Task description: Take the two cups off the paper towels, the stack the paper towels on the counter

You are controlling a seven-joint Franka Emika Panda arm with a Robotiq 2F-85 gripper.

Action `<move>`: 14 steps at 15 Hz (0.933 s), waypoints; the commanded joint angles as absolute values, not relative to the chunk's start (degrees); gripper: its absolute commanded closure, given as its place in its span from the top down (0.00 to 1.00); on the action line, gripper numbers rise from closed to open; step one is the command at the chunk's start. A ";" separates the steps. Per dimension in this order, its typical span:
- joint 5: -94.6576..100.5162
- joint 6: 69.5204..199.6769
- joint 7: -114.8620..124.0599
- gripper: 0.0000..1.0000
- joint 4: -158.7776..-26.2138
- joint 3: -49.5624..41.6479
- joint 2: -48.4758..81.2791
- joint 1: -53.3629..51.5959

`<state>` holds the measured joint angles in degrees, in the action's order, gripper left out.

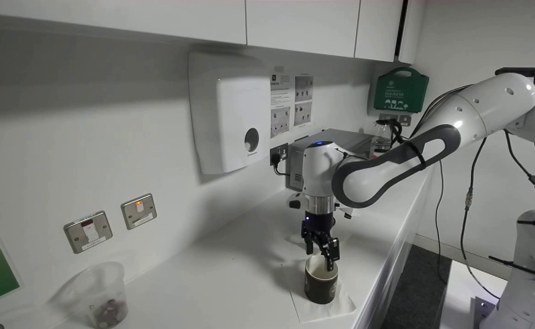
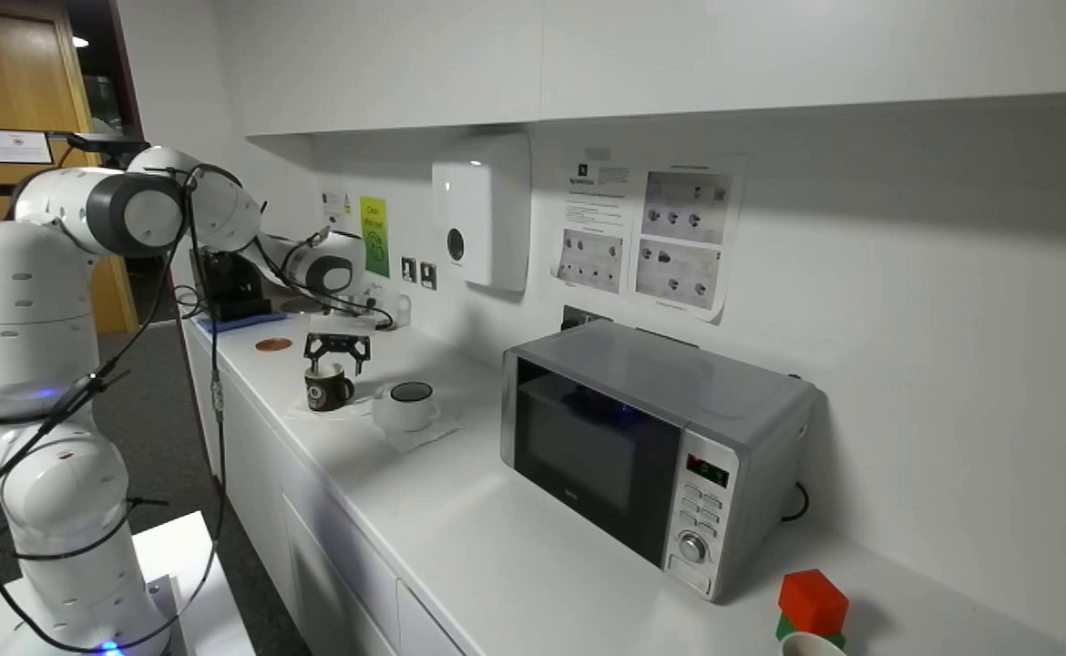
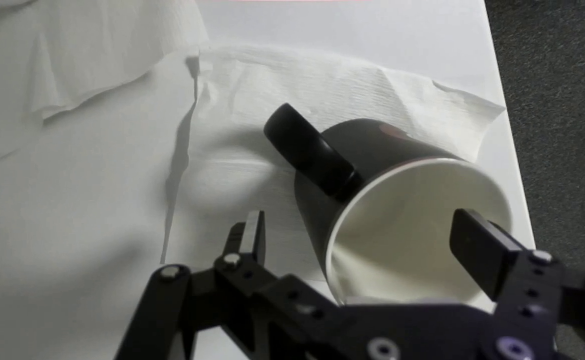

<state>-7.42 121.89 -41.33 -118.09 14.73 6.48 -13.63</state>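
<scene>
The dark mug (image 1: pixel 318 290) stands upright on a white paper towel (image 1: pixel 311 314) near the counter's (image 1: pixel 203 278) front edge. It also shows in an exterior view (image 2: pixel 322 392) and the wrist view (image 3: pixel 372 145), its black handle pointing up-left there. My gripper (image 1: pixel 319 257) is open above it. In the wrist view the gripper (image 3: pixel 362 230) has one finger over the mug's mouth and the other outside the handle-side wall; contact cannot be told. The paler cup (image 2: pixel 401 415) with dark inside stands on another paper towel (image 2: pixel 419 439), whose rumpled edge shows in the wrist view (image 3: pixel 107 50).
A microwave (image 2: pixel 606 437) stands farther along the counter against the wall. A clear container (image 1: pixel 105 297) with small items stands by the wall. A red block (image 2: pixel 813 601) sits near the front of an exterior view. A white dispenser (image 1: pixel 231 119) hangs above the counter.
</scene>
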 commanded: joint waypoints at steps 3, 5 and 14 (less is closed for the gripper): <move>-7.35 121.70 -41.02 1.00 -117.89 15.10 6.92 -13.28; -7.35 121.70 -41.02 1.00 -117.90 15.11 6.96 -13.28; -6.53 124.43 -37.65 1.00 -117.74 15.82 7.36 -13.98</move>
<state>-7.44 122.53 -39.84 -118.08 15.49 6.90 -13.74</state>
